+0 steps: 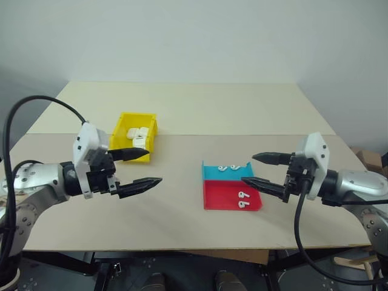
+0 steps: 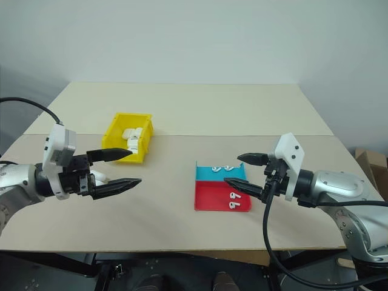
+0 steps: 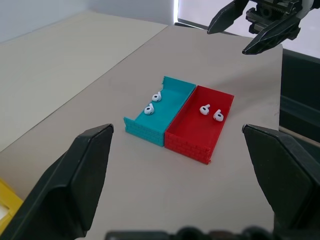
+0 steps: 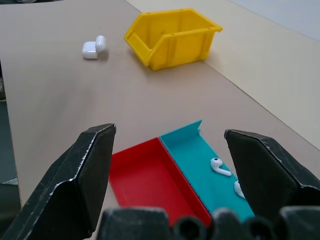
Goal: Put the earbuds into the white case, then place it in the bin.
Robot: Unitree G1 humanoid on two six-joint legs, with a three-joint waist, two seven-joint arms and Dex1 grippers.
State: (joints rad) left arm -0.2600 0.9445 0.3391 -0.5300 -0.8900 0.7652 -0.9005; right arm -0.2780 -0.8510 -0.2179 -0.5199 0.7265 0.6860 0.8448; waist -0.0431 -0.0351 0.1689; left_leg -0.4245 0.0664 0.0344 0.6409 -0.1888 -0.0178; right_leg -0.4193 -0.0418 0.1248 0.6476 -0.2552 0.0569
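Black pointed left end effector (image 1: 140, 167) and right end effector (image 1: 260, 169) agape, glossy white earbuds (image 1: 243, 199), yellow plastic bin (image 1: 124, 131)

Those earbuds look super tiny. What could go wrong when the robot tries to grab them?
The tiny white earbuds lie loose in the flat red-and-blue tray, and each black finger of the open right gripper is far bigger, so a bud might slip or get flicked out. The open white case sits on the table by the yellow plastic bin; the open left gripper might knock it.

No text, label, brand, number or sign can be read on anything here.
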